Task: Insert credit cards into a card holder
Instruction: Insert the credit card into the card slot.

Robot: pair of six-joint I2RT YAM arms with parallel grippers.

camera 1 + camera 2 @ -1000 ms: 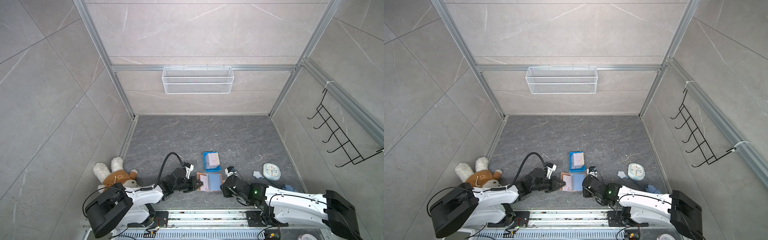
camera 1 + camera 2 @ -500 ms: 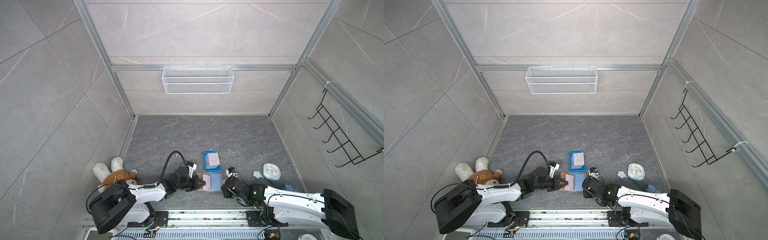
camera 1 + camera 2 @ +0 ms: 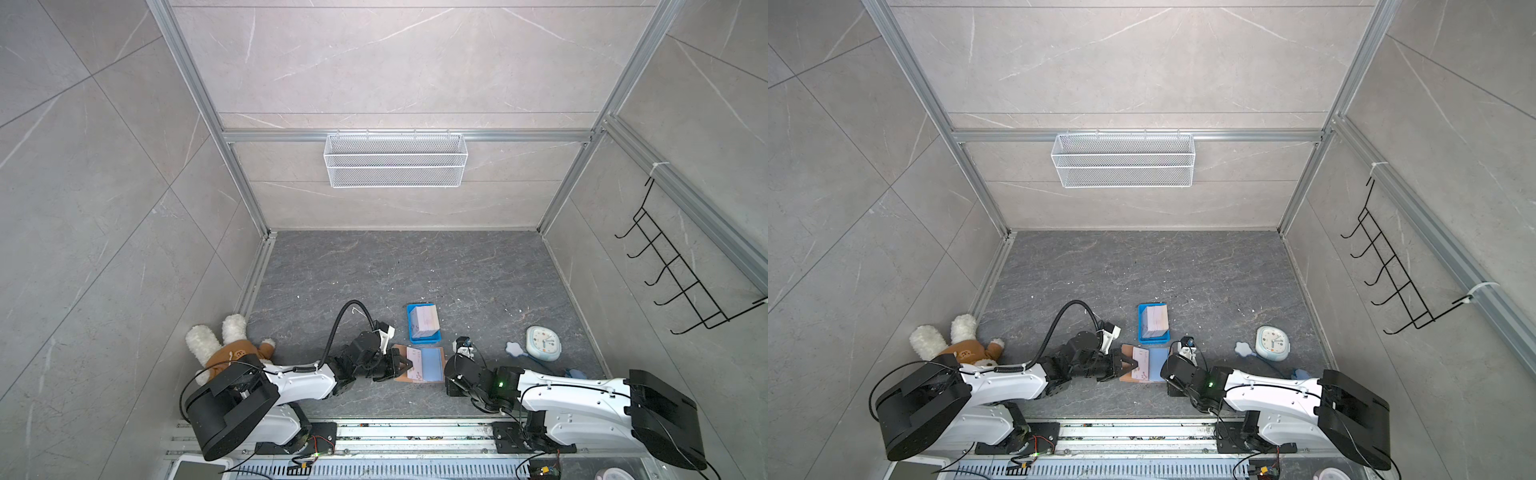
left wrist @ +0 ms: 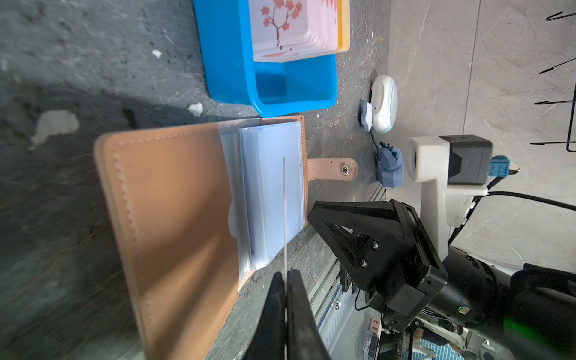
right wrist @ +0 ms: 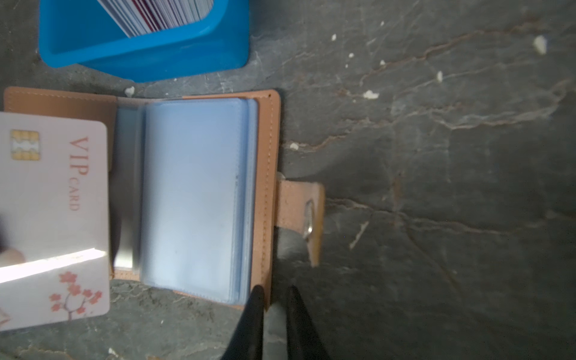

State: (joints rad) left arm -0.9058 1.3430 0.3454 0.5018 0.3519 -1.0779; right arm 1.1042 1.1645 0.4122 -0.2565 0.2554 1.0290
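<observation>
At the near side of the bench [image 3: 374, 270], the card holder [image 3: 430, 365] lies open between both arms. The right claw [image 5: 276, 291] straddles its corner, fingers narrowly apart; whether it grips, I cannot tell. The left claw [image 4: 285, 274] is clenched on a credit card [image 5: 53, 187] above it. Insertion seems underway; next, the card's edge must meet a sleeve mouth.

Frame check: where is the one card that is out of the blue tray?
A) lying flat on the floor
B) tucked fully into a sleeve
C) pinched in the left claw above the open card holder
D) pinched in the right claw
C: the left claw is shut on the card, which is held over the tan half of the open card holder, outside the sleeves.
</observation>
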